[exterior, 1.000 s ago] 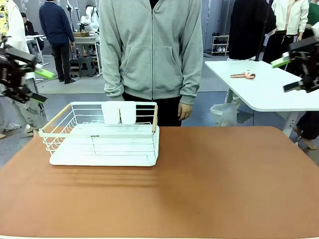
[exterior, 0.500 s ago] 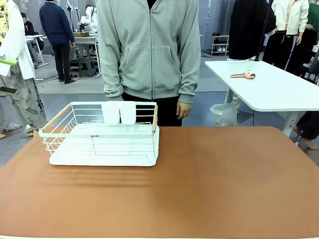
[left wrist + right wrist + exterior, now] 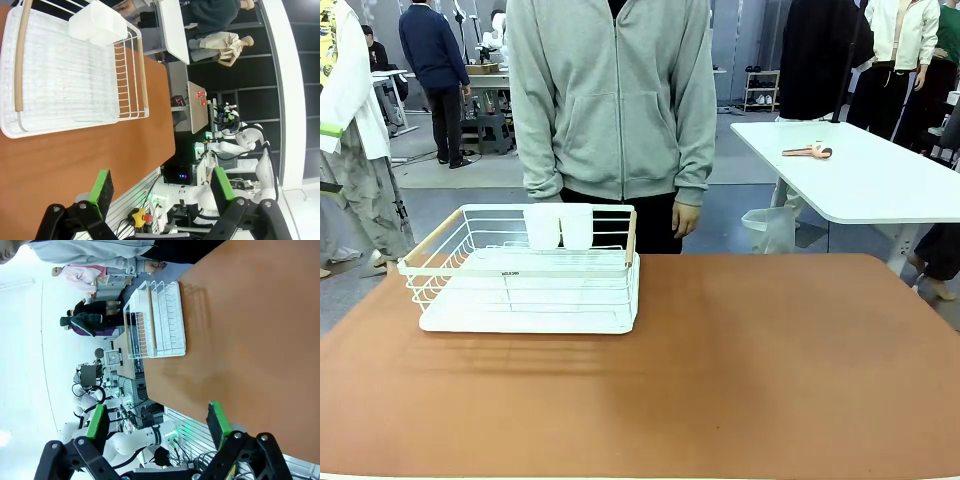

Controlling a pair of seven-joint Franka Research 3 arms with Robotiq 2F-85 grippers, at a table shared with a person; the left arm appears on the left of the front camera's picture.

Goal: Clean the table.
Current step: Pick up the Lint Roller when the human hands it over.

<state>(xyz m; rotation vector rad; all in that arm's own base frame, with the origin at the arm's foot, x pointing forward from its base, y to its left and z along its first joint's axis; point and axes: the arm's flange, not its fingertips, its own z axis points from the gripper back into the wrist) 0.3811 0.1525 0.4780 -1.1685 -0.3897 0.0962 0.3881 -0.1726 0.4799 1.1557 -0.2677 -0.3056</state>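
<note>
Front view: I see one table [image 3: 770, 380] with one white rack [image 3: 520, 290] at its ten o'clock, holding two cups [image 3: 542, 227]. My left gripper [image 3: 161, 182] and right gripper [image 3: 156, 415] both have their fingers spread apart.

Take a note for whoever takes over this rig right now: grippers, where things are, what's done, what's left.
Left gripper: open, empty, off the table.
Right gripper: open, empty, off the table.
White dish rack stands on the table's far left, in front of the person.
Done: apart from the rack, the tabletop looks bare.
Left: probably just the rack, if it has to go.
</note>
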